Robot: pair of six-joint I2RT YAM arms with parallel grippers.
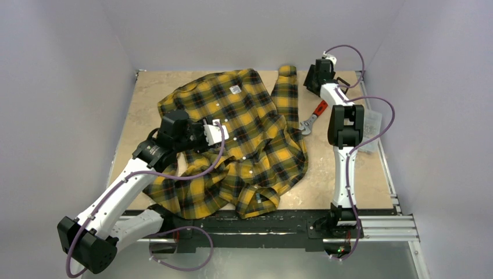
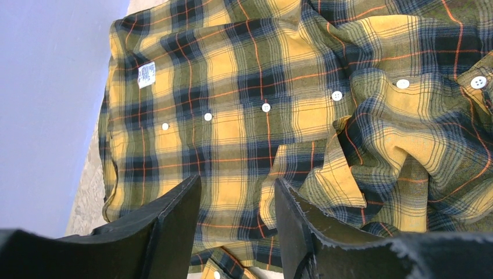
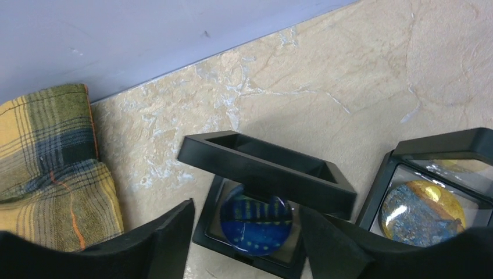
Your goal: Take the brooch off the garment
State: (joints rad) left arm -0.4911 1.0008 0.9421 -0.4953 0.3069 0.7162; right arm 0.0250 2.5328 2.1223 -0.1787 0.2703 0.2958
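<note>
The left gripper (image 2: 237, 181) is about half open and holds nothing, hanging well above the plaid garment (image 2: 244, 87), which lies rumpled across the middle of the table (image 1: 145, 99), buttons and white label (image 2: 146, 74) facing up. The right gripper (image 3: 245, 208) also gapes with nothing in it, over an open black case (image 3: 267, 165) holding a round blue disc (image 3: 256, 224) – a second case (image 3: 442, 145) sits just beside it

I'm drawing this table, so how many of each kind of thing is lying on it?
Plaid shirt: 1
Red-handled wrench: 1
Black boxes, left and right: 2
Round brooches, blue and gold: 2
Clear bag: 1
Total: 7
</note>
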